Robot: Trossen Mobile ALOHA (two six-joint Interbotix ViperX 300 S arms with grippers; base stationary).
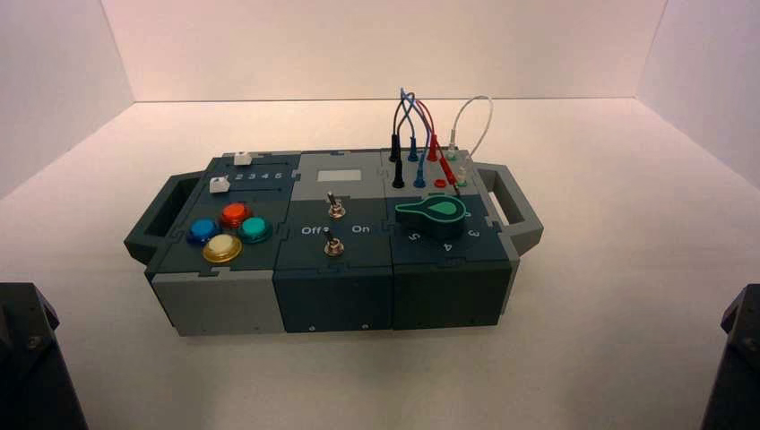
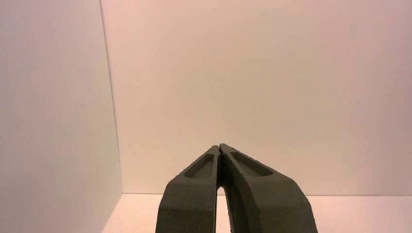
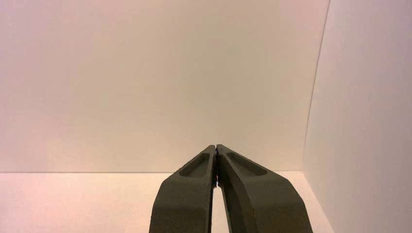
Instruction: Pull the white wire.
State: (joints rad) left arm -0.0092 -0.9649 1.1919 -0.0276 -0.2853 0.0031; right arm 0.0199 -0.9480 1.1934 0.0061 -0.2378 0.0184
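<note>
The white wire (image 1: 475, 121) arches as a short loop at the box's far right corner, both ends plugged in beside the black, blue and red leads (image 1: 414, 121). The box (image 1: 333, 242) stands mid-table. My left gripper (image 2: 219, 147) is shut and empty, parked at the near left, facing the back wall. My right gripper (image 3: 215, 147) is shut and empty, parked at the near right. Neither wrist view shows the box or the wire. In the high view only the arms' dark bases show at the bottom corners.
The box bears a green knob (image 1: 433, 215), two toggle switches (image 1: 334, 224), several coloured buttons (image 1: 228, 233) and two white sliders (image 1: 229, 172). It has a handle at each end. White walls enclose the table on three sides.
</note>
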